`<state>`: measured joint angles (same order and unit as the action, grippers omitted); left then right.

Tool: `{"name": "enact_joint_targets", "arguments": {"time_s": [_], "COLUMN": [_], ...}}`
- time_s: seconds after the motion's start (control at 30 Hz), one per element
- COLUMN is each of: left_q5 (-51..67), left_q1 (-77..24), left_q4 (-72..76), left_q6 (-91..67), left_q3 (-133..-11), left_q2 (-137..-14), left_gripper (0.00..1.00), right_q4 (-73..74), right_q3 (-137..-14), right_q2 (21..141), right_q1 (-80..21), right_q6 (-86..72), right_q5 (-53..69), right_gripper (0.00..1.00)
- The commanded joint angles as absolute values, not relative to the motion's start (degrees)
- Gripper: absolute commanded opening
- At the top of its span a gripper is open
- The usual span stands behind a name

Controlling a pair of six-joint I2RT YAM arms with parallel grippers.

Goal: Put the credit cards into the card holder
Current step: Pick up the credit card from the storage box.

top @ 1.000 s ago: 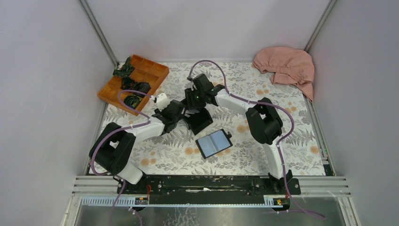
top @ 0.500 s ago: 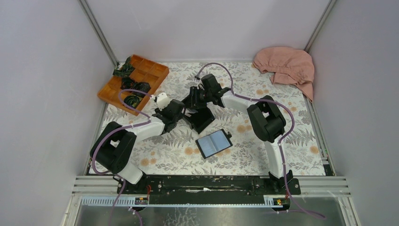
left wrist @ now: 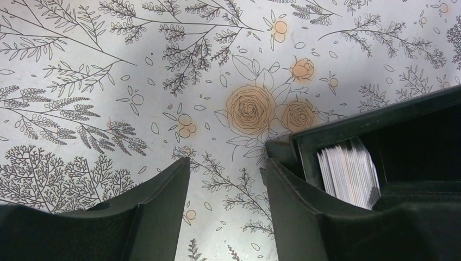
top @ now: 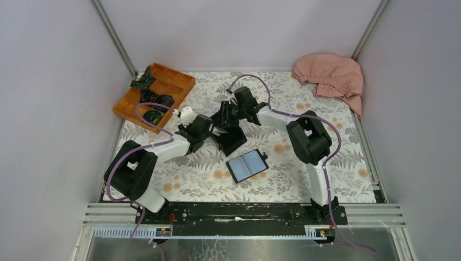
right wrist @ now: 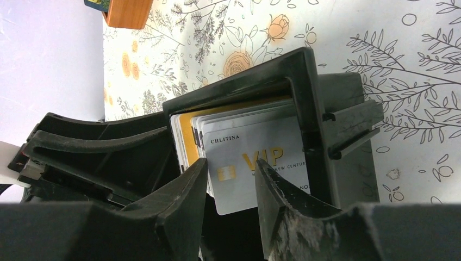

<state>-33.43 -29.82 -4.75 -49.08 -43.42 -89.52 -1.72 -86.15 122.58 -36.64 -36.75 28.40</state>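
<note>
While my right pincer [right wrist: 231, 166], half-open and empty, straddles the cards [right wrist: 261, 147] in the box [right wrist: 244, 73] and my left pincer [left wrist: 225, 163] gapes empty beside it, I next pinch one for the open wallet [top: 247, 166] nearer.

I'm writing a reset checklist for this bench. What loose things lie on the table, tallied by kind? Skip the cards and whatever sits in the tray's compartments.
Orange tray: 1
Black box: 1
Card holder: 1
Pink cloth: 1
Total: 4
</note>
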Motion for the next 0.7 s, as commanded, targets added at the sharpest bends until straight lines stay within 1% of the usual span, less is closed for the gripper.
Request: {"name": "enact_joint_targets", "arguments": {"time_s": [0.0,0.47,0.67], "left_q5": [-33.39,-33.18,-33.13], "left_q1": [-29.53,-29.53,-29.53], "left_q4": [-1.12,-0.92,-0.87], "left_q6": [-48.38,-48.42,-48.43], "left_q3": [-46.11,-45.99,-45.97], "left_q2": [-90.40,-90.42,-90.66], "left_gripper": [0.61,0.61,0.61], "right_q4": [-1.74,-0.27,0.03], "right_q3": [-85.89,-86.08,-85.82], "right_q2": [118.71,117.09,116.33], "right_q1": [-37.35,-37.37,-37.38], "right_q6": [-38.10,-36.93,-36.54], "right_q5": [32.23,30.25,29.46], "right_gripper": [0.43,0.36,0.31]}}
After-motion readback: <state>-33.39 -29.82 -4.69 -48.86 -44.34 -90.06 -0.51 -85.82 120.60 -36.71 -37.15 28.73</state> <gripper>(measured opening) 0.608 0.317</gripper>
